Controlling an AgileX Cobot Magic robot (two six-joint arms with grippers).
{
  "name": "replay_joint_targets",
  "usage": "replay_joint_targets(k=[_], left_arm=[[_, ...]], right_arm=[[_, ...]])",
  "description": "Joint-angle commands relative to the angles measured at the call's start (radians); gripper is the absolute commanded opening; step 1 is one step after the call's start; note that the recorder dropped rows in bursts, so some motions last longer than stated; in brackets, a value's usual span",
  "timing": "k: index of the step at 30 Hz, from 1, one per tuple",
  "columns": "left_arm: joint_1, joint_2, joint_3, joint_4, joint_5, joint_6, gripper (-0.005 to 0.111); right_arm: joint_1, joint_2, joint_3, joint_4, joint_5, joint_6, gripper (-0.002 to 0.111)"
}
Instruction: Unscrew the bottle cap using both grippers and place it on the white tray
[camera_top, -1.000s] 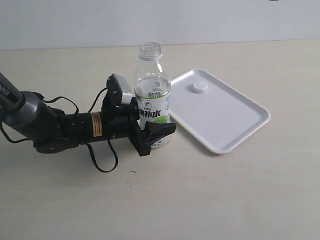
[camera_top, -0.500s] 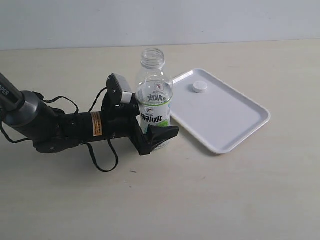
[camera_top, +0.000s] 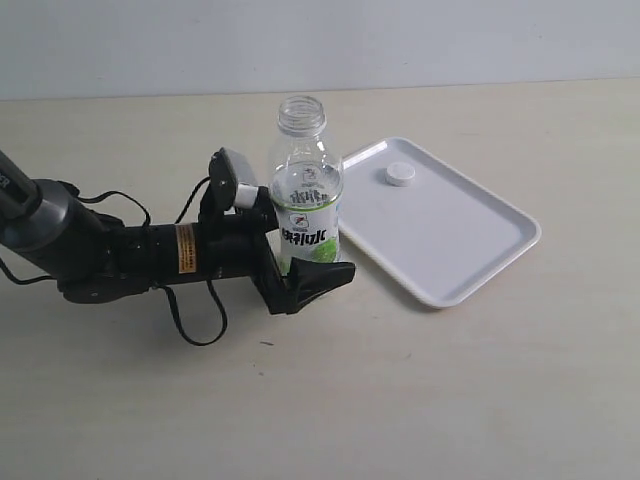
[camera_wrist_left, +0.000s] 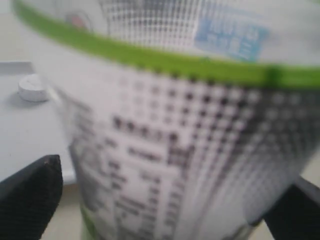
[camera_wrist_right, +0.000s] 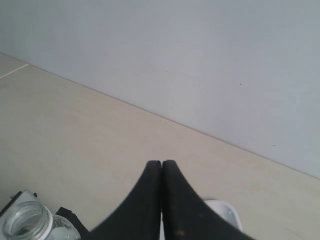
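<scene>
The clear bottle (camera_top: 308, 205) stands upright and uncapped on the table, its label filling the left wrist view (camera_wrist_left: 180, 125). My left gripper (camera_top: 312, 262) lies low around the bottle's base with its jaws open. One finger (camera_wrist_left: 30, 197) stands a little apart from the label and the other (camera_wrist_left: 300, 210) sits at its edge. The white bottle cap (camera_top: 400, 174) rests on the white tray (camera_top: 450, 240) near its far corner, also visible as the cap (camera_wrist_left: 32, 88) from the left wrist. My right gripper (camera_wrist_right: 161, 162) is shut on nothing, high above the table, outside the exterior view.
The left arm, with black cables and a small white box (camera_top: 235, 178), stretches across the table left of the bottle. The tray lies just right of the bottle. A pale wall (camera_top: 320, 40) bounds the table's far edge.
The bottle stood straight half a second ago and still does. The left arm has slid slightly left and its near finger sits lower on the bottle. Cap and tray are unmoved.
</scene>
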Motion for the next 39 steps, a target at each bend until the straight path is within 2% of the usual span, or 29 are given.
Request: replay_joint_targets(k=[1, 6, 18, 21, 23, 24, 26, 28, 31, 33, 35, 39], left_arm=[[0.042, -0.012, 0.034, 0.025, -0.05, -0.017, 0.105], [0.101, -0.059, 0.089, 0.071, -0.05, -0.017, 0.105], [0.225, -0.185, 0.266, 0.077, -0.05, -0.006, 0.105], [0.251, -0.219, 0.311, 0.061, -0.05, 0.01, 0.101], [0.259, -0.241, 0.341, 0.03, -0.05, -0.005, 0.088], [0.259, -0.25, 0.354, 0.017, -0.05, -0.013, 0.077], [0.259, -0.273, 0.378, -0.006, -0.05, -0.024, 0.049], [0.259, -0.295, 0.402, -0.007, -0.05, -0.037, 0.006], [0.259, -0.336, 0.431, -0.035, -0.05, -0.024, 0.0], [0.259, -0.372, 0.453, -0.115, 0.006, -0.022, 0.0], [0.259, -0.423, 0.474, -0.232, 0.097, -0.022, 0.0], [0.259, -0.538, 0.501, -0.6, 0.372, -0.022, 0.0]], right_arm=[[-0.006, -0.008, 0.006, -0.006, -0.001, -0.007, 0.0], [-0.006, -0.008, 0.006, -0.006, -0.003, -0.014, 0.0], [-0.006, -0.008, 0.006, -0.021, -0.026, -0.015, 0.0], [-0.006, -0.008, 0.006, -0.021, -0.026, -0.015, 0.0], [-0.006, -0.008, 0.006, -0.021, -0.026, -0.015, 0.0], [-0.006, -0.008, 0.006, -0.021, -0.026, -0.015, 0.0], [-0.006, -0.008, 0.006, -0.021, -0.026, -0.015, 0.0], [-0.006, -0.008, 0.006, -0.021, -0.026, -0.015, 0.0], [-0.006, -0.008, 0.006, -0.021, -0.026, -0.013, 0.0], [-0.006, -0.008, 0.006, -0.021, -0.024, -0.007, 0.0], [-0.006, -0.008, 0.006, -0.021, -0.022, -0.008, 0.0], [-0.006, -0.008, 0.006, -0.021, -0.022, -0.008, 0.0]])
